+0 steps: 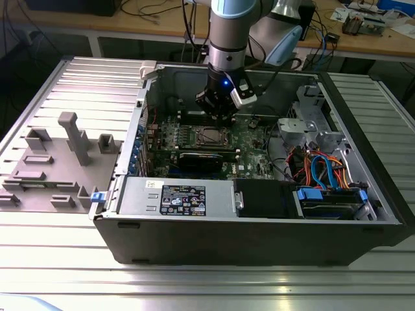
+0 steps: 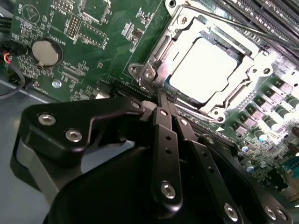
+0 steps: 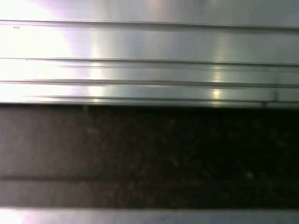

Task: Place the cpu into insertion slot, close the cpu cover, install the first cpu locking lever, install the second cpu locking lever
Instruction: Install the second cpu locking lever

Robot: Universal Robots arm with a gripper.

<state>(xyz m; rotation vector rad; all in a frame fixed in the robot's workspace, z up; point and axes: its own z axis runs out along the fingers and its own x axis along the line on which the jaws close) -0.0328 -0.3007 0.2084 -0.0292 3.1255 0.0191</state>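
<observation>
- Ribbed metal benching (image 1: 58,259) carries an open computer case (image 1: 259,236), lying on its side so the motherboard (image 2: 107,42) faces up.
- Mid-frame in the second wrist view, the cpu (image 2: 205,70) sits in the insertion slot (image 2: 163,51), the cpu cover (image 2: 247,77) framing it.
- Closed on nothing, the gripper (image 2: 164,103) hovers at the socket's lower corner, presumably for a lever.

exterior view: high, facing open computer case (image 1: 259,220); second wrist view: close over motherboard (image 2: 107,51); first: ribbed metal
</observation>
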